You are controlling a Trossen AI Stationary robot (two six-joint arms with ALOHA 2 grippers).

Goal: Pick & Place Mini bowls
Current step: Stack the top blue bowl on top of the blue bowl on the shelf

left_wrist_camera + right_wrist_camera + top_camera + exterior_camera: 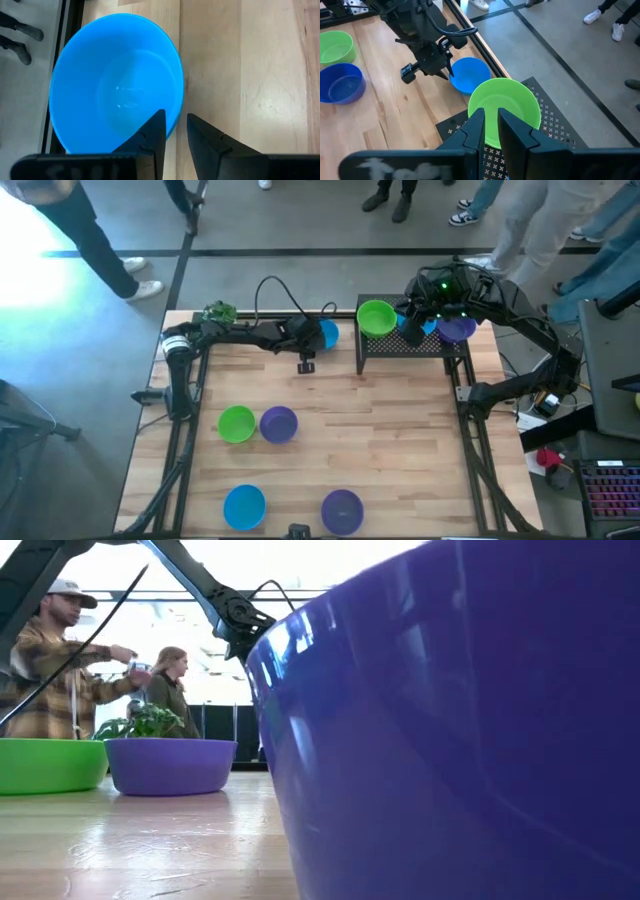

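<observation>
A light blue mini bowl (328, 333) stands near the table's far edge, with my left gripper (176, 131) part open at its rim. A green bowl (506, 107) sits on a black perforated rack (415, 346) at the far right. My right gripper (492, 125) hangs above that bowl, touching nothing, its fingers shut to a narrow slit. A blue bowl (427, 328) and a purple bowl (458, 330) lie on the rack under the right arm. A green bowl (236, 423), a purple one (278, 424), a blue one (244, 505) and another purple one (342, 510) rest upright on the wood. My left gripper is at the light blue bowl's rim (176, 120), not yet holding it, on the side toward the table's left. One finger (150, 137) is inside the bowl and the other (205, 142) outside. The fingers slant down from the table's left. The bowl stays upright on the wood.
A small leafy plant (218, 311) stands at the far left corner. The near purple bowl (450, 740) fills most of the low view. People stand beyond the far edge (60, 670). Bare wood lies in the table's middle and right (400, 440).
</observation>
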